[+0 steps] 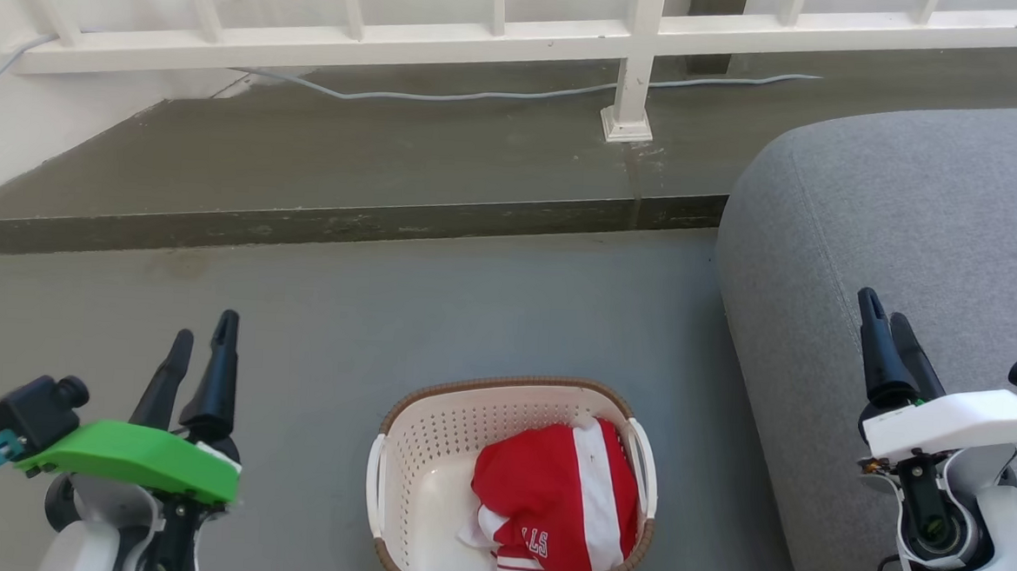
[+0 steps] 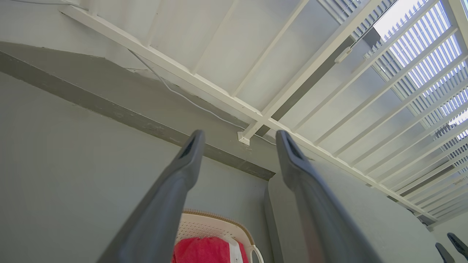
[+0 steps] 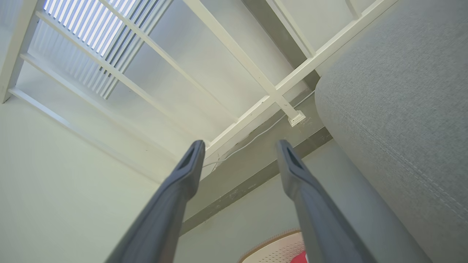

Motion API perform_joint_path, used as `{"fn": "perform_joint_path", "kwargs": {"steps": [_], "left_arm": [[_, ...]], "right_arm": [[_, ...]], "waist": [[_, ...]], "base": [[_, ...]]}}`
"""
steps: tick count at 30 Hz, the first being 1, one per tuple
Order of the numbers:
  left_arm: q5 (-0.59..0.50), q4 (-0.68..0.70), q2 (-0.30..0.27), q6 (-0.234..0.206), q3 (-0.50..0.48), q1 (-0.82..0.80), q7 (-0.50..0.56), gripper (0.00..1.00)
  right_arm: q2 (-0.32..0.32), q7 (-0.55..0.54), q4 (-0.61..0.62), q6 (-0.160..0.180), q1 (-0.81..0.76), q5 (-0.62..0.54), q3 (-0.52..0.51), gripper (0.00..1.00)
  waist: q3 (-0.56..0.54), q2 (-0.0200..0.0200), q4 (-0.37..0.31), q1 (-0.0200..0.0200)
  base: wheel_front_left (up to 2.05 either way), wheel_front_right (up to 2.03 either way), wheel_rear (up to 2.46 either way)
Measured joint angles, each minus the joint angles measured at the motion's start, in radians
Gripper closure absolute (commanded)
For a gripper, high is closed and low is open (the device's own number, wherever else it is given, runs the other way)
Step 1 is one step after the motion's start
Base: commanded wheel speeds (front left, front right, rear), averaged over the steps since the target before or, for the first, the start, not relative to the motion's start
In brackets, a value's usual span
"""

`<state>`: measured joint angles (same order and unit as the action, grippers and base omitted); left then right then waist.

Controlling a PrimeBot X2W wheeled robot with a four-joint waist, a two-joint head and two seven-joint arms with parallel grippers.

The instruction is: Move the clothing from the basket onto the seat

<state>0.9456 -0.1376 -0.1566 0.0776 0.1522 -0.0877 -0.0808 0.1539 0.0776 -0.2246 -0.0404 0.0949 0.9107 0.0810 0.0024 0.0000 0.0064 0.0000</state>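
Observation:
The cream perforated basket (image 1: 404, 454) with a brown rim stands on the grey floor at the bottom centre. Red clothing (image 1: 554, 488) with white stripes and white lettering is bunched in its right half. The grey seat (image 1: 929, 238) fills the right side, just right of the basket. My left gripper (image 1: 206, 326) hangs open at the lower left, left of the basket, empty. My right gripper (image 1: 881, 309) is open over the seat's front part, empty. The left wrist view shows the basket (image 2: 208, 226) and clothing (image 2: 201, 250) below my open left gripper (image 2: 239, 137). My right gripper (image 3: 239, 146) is open.
A raised concrete step (image 1: 346, 225) runs across behind the basket. Behind it stands a white railing (image 1: 486, 41) with a post (image 1: 631, 100), and a grey cable (image 1: 449, 95) lies along the step. A white wall (image 1: 12, 129) closes the left side.

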Motion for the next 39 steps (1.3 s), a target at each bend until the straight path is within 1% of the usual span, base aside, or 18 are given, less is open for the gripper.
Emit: {"fn": "perform_joint_path", "kwargs": {"steps": [2, 14, 18, 19, 23, 25, 28, 29, 30, 33, 39], "left_arm": [[-0.053, 0.017, -0.002, -0.003, 0.017, 0.000, -0.009, 0.00], [-0.228, 0.049, -0.014, -0.026, 0.076, -0.001, -0.048, 0.00], [-0.272, 0.048, -0.016, -0.035, 0.088, -0.001, -0.062, 0.00], [-0.290, 0.049, -0.018, -0.035, 0.095, -0.001, -0.067, 0.00], [-0.326, 0.047, -0.018, -0.043, 0.111, -0.001, -0.079, 0.00], [-0.354, 0.045, -0.018, -0.046, 0.114, -0.001, -0.083, 0.00], [-0.371, 0.040, -0.019, -0.047, 0.123, -0.001, -0.090, 0.00], [-0.396, 0.037, -0.019, -0.052, 0.130, -0.001, -0.100, 0.00], [-0.410, 0.035, -0.019, -0.053, 0.132, -0.001, -0.103, 0.00], [-0.428, 0.031, -0.019, -0.061, 0.138, -0.001, -0.109, 0.00], [-0.489, 0.021, -0.021, -0.076, 0.146, -0.001, -0.131, 0.00]], "right_arm": [[0.004, 0.010, 0.002, 0.016, 0.000, -0.047, 0.016, 0.00], [0.011, 0.051, 0.002, 0.042, 0.000, -0.212, 0.068, 0.00], [0.013, 0.063, -0.003, 0.044, 0.001, -0.264, 0.088, 0.00], [0.013, 0.063, -0.004, 0.050, 0.001, -0.277, 0.092, 0.00], [0.015, 0.079, -0.012, 0.052, 0.001, -0.331, 0.110, 0.00], [0.016, 0.086, -0.016, 0.060, 0.001, -0.359, 0.119, 0.00], [0.019, 0.093, -0.022, 0.061, 0.001, -0.382, 0.126, 0.00], [0.021, 0.101, -0.026, 0.062, 0.001, -0.410, 0.132, 0.00], [0.022, 0.104, -0.026, 0.070, 0.001, -0.425, 0.136, 0.00], [0.024, 0.111, -0.031, 0.070, 0.001, -0.448, 0.144, 0.00], [0.029, 0.131, -0.042, 0.086, 0.001, -0.512, 0.153, 0.00]], "waist": [[0.000, 0.0000, 0.000, 0.0000], [0.002, 0.0000, 0.002, 0.0000], [0.001, 0.0000, 0.003, 0.0000], [0.001, 0.0000, 0.003, 0.0000], [0.001, 0.0000, 0.004, 0.0000], [0.000, 0.0000, 0.004, 0.0000], [-0.001, 0.0000, 0.004, 0.0000], [-0.001, 0.0000, 0.004, 0.0000], [-0.001, 0.0000, 0.004, 0.0000], [-0.001, 0.0000, 0.004, 0.0000], [-0.002, 0.0000, 0.002, 0.0000]], "base": [[0.00, 0.00, 0.00], [0.00, 0.00, 0.00], [0.00, 0.00, 0.00], [0.00, 0.00, 0.00], [0.00, 0.00, 0.00], [0.00, 0.00, 0.00], [0.00, 0.00, 0.00], [0.00, 0.00, 0.00], [0.00, 0.00, 0.00], [0.00, 0.00, 0.00], [0.00, 0.00, 0.00]]}}
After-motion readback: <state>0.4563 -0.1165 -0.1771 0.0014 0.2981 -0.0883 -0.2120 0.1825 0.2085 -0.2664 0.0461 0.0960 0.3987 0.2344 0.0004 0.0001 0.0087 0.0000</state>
